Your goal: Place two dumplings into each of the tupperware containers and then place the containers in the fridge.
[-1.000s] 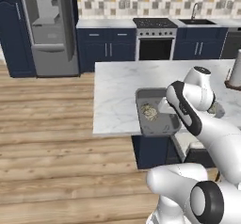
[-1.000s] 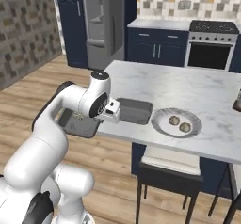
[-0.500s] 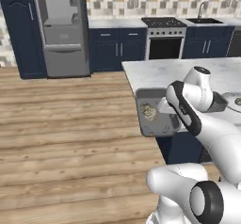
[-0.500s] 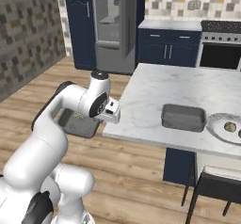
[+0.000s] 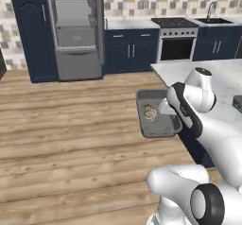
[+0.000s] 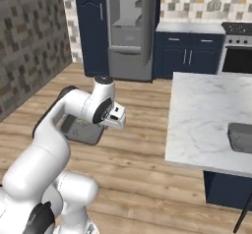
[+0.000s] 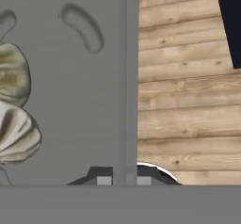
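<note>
Kitchen: oven (image 5: 176, 48), fridge (image 5: 75, 30), seemingly sink (image 5: 218, 21).

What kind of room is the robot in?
It looks like a kitchen. There is a tall grey fridge standing open, a steel oven with a stove on top, and a sink set into the back counter.

Illumination is even and diffuse in all three views, with no identifiable light source. Shadows are faint: the wooden floor (image 5: 71, 125) carries no distinct cast shadow beneath the tray (image 5: 156, 113). The marble counter (image 6: 206, 115) is bright without glare. Both base views are soft, with blurred edges and slight blockiness. The hand view is clearer at close range; the dumplings (image 7: 14, 110) appear distinct. No edge distortion is apparent.
</note>
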